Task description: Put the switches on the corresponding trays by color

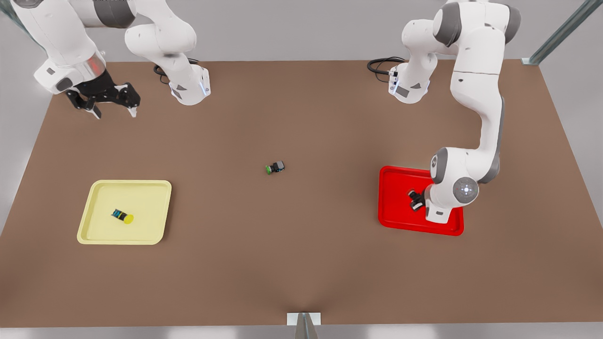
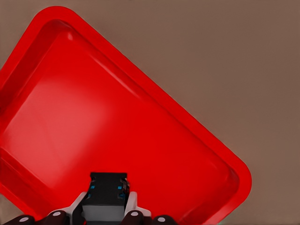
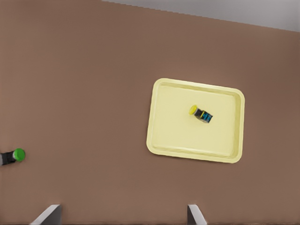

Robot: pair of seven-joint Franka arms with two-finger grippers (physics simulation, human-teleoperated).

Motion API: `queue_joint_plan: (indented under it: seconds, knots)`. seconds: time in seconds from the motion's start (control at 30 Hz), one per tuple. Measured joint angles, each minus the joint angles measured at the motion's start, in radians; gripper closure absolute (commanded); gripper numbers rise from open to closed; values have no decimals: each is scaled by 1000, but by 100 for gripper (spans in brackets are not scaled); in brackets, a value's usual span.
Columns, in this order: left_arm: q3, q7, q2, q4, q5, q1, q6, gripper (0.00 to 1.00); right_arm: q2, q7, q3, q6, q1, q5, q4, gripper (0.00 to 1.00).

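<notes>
The left gripper (image 1: 416, 201) sits low over the red tray (image 1: 393, 207), fingers (image 2: 132, 202) pinched on a switch (image 2: 108, 190), probably to drop it there; its cap is hidden, so the colour's a guess. The yellow switch (image 1: 123, 216) lies in the yellow tray (image 1: 101, 235). The right gripper (image 1: 115, 110) waits far left, spread wide, empty. The green switch (image 1: 275, 167) sits mid-table (image 1: 301, 263).
</notes>
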State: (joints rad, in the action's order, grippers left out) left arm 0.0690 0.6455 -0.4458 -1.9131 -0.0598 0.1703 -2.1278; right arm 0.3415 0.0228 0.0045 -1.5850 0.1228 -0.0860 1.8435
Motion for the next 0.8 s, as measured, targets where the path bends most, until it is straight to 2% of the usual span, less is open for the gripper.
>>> queue_joint_plan:
  seconds: [0.03,0.07,0.1,0.27,0.33,0.4,0.47,0.5,0.53,0.57,0.63,0.8]
  knots:
    - [0,-31,11,-29,-1,-23,-11,43,-8,-27,-5,8,-1,2,-10,0]
    - [0,-36,13,-56,-2,-21,-27,26,-9,-61,-7,7,-7,3,-9,0]
    - [0,-50,14,-63,-3,-21,-27,1,-7,-66,-8,9,-7,3,-9,0]
    - [-1,-64,30,-20,-7,-22,-11,0,-10,-67,-16,-5,-13,34,-3,0]
    - [-17,-105,52,188,-8,-20,98,0,-16,-67,-17,-31,-11,37,-1,0]
    - [-27,-357,206,246,-6,-21,185,0,-16,-67,-16,-33,-7,38,-4,0]
    - [-23,-553,371,267,-4,-23,384,1,-18,-68,-15,-33,-4,38,-1,0]
    - [7,-655,403,321,-1,6,516,0,-19,-70,-15,-33,-5,38,-3,0]
    - [14,-659,354,435,-1,3,658,0,-25,-70,-15,-33,-3,38,-4,0]
    - [4,-652,265,546,-2,-17,701,0,-30,-70,-15,-44,-2,38,-1,0]
    - [-64,-618,220,553,1,9,642,0,-29,-69,-15,-46,-2,38,2,0]
    - [-95,-590,185,540,19,5,588,0,-27,-69,-15,-38,-5,38,13,0]
